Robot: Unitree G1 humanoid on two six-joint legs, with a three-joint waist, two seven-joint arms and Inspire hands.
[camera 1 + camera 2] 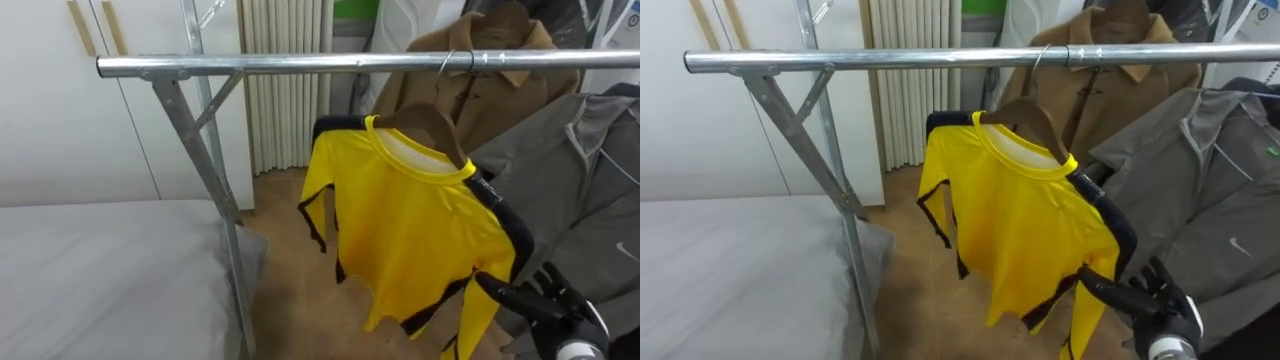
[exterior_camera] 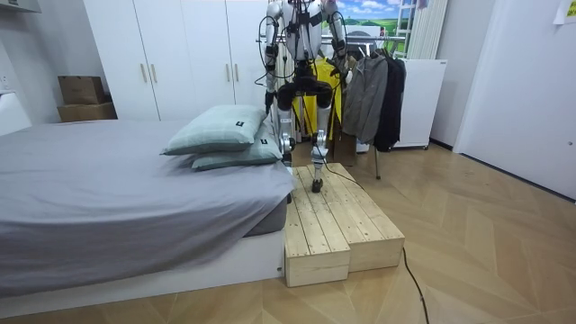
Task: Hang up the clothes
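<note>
The black fingers (image 1: 497,288) of the right hand (image 1: 552,308) are spread apart and fairly straight. One reaches leftward across the lower sleeve of the bright yellow long-sleeved jersey with black trim (image 1: 410,230); they seem to rest against the cloth rather than clamp it, though contact cannot be confirmed. The jersey hangs on a brown wooden hanger (image 1: 430,122), tilted so that the shoulder nearer the hand sits lower. Its wire hook (image 1: 447,62) appears to be over the silver metal clothes rail (image 1: 300,66), just in front of a tan buttoned coat (image 1: 490,45) already hung there, with a grey zip jacket (image 1: 585,170) beside it on the robot's right. The jersey is judged light, limp and a little slippery, so a tug on the sleeve would likely swing or twist it; the stiff hanger near the neck is the better place to take hold for levelling. Below the rail's slanted brace lies a bed with a grey sheet (image 1: 100,270). In the room view the robot stands on a low pale wooden platform (image 2: 333,225) at the bed's end, facing the rack. Its left hand (image 2: 269,83) hangs by its side, too small to read.
</note>
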